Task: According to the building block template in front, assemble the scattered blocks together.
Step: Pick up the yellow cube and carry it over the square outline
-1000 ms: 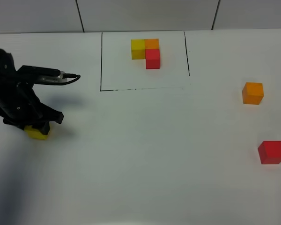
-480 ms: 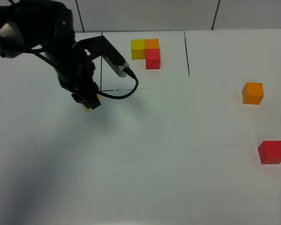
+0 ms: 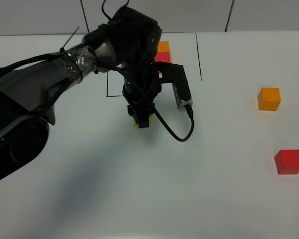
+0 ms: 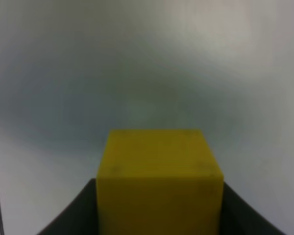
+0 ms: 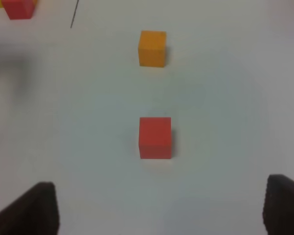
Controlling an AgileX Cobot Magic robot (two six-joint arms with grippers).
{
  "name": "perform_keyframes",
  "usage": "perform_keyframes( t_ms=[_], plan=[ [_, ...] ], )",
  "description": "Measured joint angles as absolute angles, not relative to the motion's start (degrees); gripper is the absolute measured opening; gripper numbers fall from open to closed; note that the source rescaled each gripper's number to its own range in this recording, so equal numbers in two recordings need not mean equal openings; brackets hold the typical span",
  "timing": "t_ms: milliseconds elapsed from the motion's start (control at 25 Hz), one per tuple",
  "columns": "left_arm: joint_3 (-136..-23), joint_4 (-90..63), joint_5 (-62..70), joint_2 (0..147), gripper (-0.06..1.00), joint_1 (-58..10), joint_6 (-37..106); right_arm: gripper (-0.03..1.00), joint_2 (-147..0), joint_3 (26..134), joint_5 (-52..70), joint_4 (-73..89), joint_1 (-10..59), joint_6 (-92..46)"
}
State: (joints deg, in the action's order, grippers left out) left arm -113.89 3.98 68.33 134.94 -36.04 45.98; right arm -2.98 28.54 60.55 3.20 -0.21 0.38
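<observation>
Left gripper is clamping the small matte yellow cube, holding it just in front of the black-outlined yellow-orange-red cube template. Placing step, I reckon; next it's needing a flat set-down. Right gripper is sitting open, empty.

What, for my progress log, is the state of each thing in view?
yellow block: clamped in the left pincer.
left pincer: shut on the yellow block.
right pincer: open, empty.
orange block: loose on the table, apart.
red block: loose on the table, apart.
template: assembled, partly hidden by the left arm.
</observation>
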Motion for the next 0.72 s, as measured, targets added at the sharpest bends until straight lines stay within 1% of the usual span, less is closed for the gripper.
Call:
perform_keyframes(
  t_ms=[280, 720],
  plan=[
    [-116.77, 4.18, 68.09, 139.91, 0.01, -36.91, 49.46, 0.74, -2.98, 28.54, 60.55, 3.20, -0.21, 0.38],
    [-117.20, 4.43, 67.01, 140.53, 0.01, -36.96, 50.43, 0.74, -2.98, 28.54, 60.55, 3.20, -0.21, 0.38]
  ],
)
